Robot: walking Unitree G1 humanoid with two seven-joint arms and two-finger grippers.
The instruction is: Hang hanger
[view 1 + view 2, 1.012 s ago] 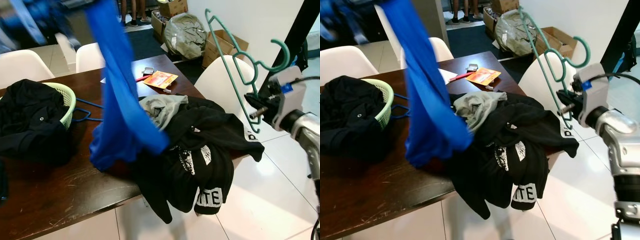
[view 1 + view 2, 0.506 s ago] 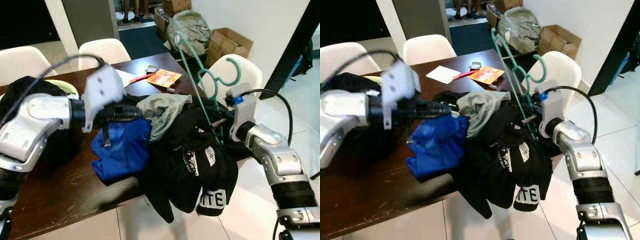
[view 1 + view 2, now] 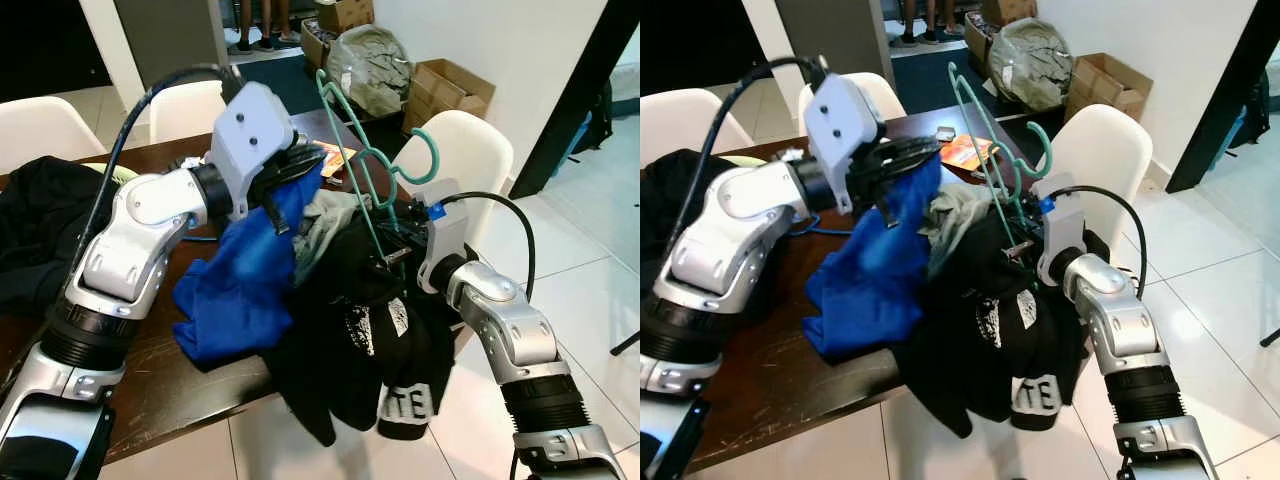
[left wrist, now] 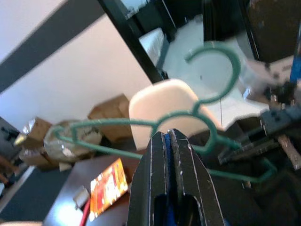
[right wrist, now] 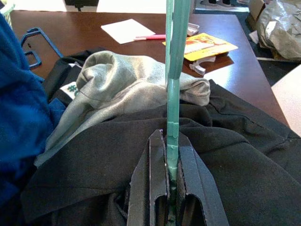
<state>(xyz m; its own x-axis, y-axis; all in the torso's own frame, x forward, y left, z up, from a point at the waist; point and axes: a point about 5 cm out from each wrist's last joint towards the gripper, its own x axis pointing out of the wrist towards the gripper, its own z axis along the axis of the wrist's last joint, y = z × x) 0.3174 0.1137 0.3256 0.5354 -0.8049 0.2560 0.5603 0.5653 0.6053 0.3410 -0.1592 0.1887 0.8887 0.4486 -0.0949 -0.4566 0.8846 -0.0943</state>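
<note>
Since a moment ago our left gripper (image 3: 292, 172), clenched on the blue garment (image 3: 245, 285), has moved toward the green hanger (image 3: 372, 168) pinched upright in our right gripper (image 5: 168, 186) over the clothes pile (image 3: 385, 300); next we judge threading the garment on.

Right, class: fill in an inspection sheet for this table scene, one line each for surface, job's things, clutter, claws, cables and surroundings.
Surface: dark wooden table, scuffed, mostly covered with clothes.
Job's things: green hanger held upright over the pile; blue garment lifted at one end, the rest sagging onto the table.
Clutter: black printed clothes draped over the table edge, grey garment, orange leaflet, white paper, blue hanger.
Claws: left claw shut on the blue garment; right claw shut on the green hanger.
Cables: black cable along the left arm, another at the right wrist.
Surroundings: white chairs, cardboard boxes, tiled floor.
</note>
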